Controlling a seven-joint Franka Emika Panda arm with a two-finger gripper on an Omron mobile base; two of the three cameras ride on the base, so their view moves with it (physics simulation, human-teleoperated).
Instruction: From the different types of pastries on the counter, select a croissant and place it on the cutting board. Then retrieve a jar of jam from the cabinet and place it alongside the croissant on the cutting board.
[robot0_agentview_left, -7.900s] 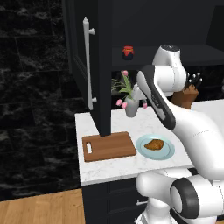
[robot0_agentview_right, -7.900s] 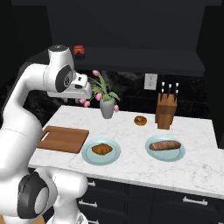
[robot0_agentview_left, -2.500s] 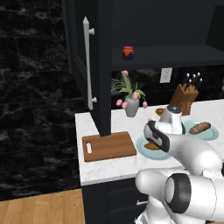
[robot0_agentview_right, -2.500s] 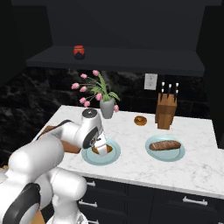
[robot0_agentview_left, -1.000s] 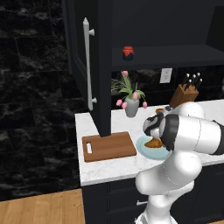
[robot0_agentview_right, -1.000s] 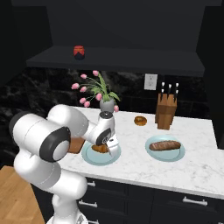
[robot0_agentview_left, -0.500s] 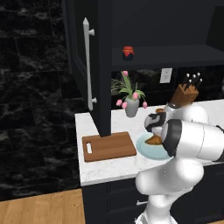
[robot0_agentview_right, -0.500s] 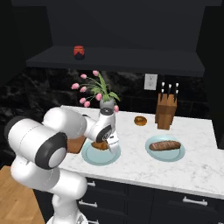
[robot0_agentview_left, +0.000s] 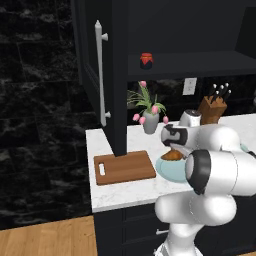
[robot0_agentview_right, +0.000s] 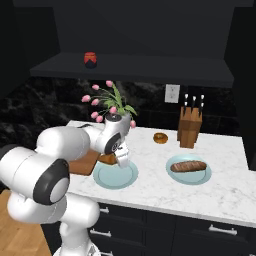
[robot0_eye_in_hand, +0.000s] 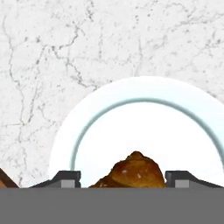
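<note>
My gripper (robot0_eye_in_hand: 122, 177) is closed on the croissant (robot0_eye_in_hand: 133, 170), just over the plate (robot0_eye_in_hand: 144, 100) beside the board (robot0_agentview_left: 125, 167). It looks light and flaky — hold its fat middle softly, or it crumbles.

A vase of pink tulips (robot0_agentview_right: 111, 107) stands left of a wooden knife block (robot0_agentview_right: 190, 127).

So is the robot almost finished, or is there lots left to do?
Not much left. The gripper has the croissant between its fingers, lifted above the teal plate. The cutting board has nothing on it yet, so the croissant goes there next. The jar of jam is on its shelf in the open cabinet.
</note>
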